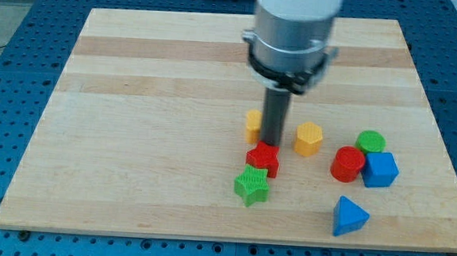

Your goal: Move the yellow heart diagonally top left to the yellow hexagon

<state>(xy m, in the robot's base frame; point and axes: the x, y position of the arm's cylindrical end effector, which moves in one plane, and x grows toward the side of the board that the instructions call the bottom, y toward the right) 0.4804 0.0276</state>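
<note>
resting on a blue perforated base, the pale wooden counter (pixel 132 138) carries my tip (pixel 271 144) between yellow heart (pixel 252 125) and yellow hexagon (pixel 308 138); no gripper shows.

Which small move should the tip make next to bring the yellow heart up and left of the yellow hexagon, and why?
Probably slide my tip below the yellow heart and push toward the view's top. The heart lies left of the yellow hexagon at about the same height, so it lacks only upward travel. The tip now stands at the heart's right edge, just above the red star.
</note>
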